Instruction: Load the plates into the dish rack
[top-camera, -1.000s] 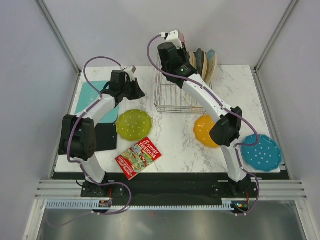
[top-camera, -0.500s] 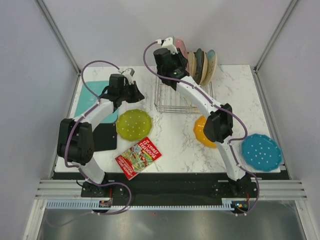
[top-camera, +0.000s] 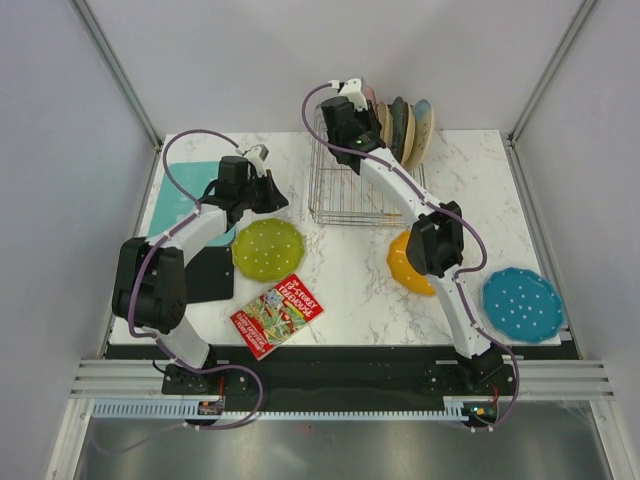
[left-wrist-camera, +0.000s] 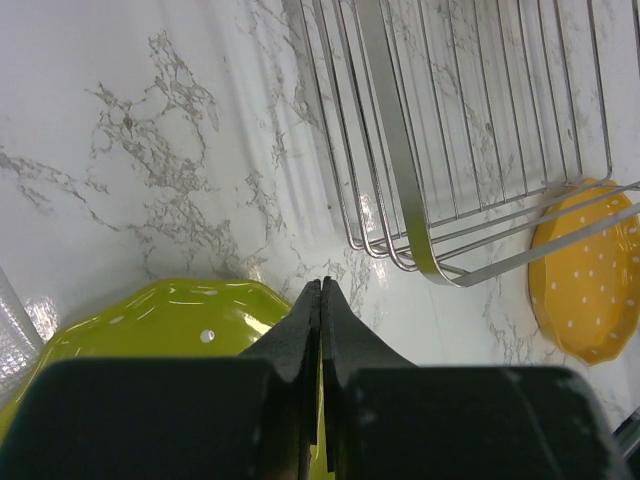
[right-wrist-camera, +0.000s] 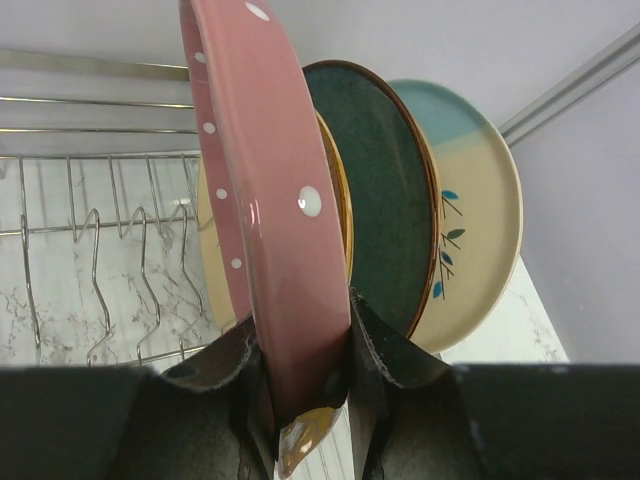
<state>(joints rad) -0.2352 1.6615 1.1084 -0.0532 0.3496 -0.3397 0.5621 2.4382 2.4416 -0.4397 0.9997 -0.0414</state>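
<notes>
My right gripper is shut on the rim of the pink dotted plate, held upright on edge over the back right of the silver wire dish rack. The pink plate stands just left of other plates in the rack. My left gripper is shut and empty, its tips over the far edge of the lime green plate. The orange plate lies in front of the rack's right end, partly under my right arm. The blue plate lies at the front right.
A dark green plate and a cream and teal plate stand in the rack's right end. A teal board and black mat lie at the left. A red booklet lies near the front.
My left gripper has moved nearer and lower, toward the lime green plate's far edge. My right gripper has moved lower with the pink plate over the rack's back.
</notes>
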